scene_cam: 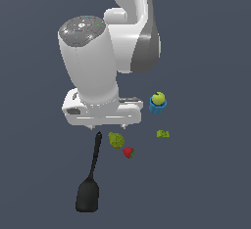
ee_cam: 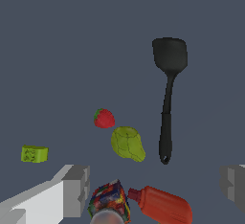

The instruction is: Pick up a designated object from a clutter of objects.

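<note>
There is 1 long black spatula with a thin handle and a broad rounded blade [ee_cam: 167,104], 1 red strawberry [ee_cam: 104,118], 1 green pear [ee_cam: 127,143] and 1 small yellow-green block [ee_cam: 34,154], each seen in both views. The exterior view alone shows 1 blue cup [scene_cam: 157,107] with 1 green apple [scene_cam: 158,98] sitting in it, while the wrist view alone shows 1 multicoloured jar [ee_cam: 110,201] and 1 red bottle-shaped tool [ee_cam: 161,205]. That makes 8 loose items in all, with 3 pieces of fruit among them, no kind appearing more than once.
</note>
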Robot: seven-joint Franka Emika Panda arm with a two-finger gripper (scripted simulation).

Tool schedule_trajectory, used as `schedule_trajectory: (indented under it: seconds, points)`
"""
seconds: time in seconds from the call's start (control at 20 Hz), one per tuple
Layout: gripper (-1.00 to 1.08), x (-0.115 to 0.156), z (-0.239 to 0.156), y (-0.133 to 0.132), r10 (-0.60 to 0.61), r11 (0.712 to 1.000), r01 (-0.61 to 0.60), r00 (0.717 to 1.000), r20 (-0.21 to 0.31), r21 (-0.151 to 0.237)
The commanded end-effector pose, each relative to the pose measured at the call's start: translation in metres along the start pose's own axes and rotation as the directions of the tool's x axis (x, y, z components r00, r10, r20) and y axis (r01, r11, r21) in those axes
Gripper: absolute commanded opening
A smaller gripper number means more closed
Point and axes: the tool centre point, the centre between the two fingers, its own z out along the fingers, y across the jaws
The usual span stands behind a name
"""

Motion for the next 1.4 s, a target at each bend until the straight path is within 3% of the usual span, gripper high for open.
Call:
schedule_trajectory:
  seconds: [0.0,0.75,1.35]
  points:
    - [1.0,0.012,0.02,0.012,0.001,1.0,-0.001,1.0,0.003,-0.002]
    - [1.0,0.051,0.139,0.078,-0.001,1.0,0.002,1.0,0.024,-0.02]
    - [1.0,0.055,0.174,0.096,-0.005,1.0,0.005,1.0,0.031,-0.027]
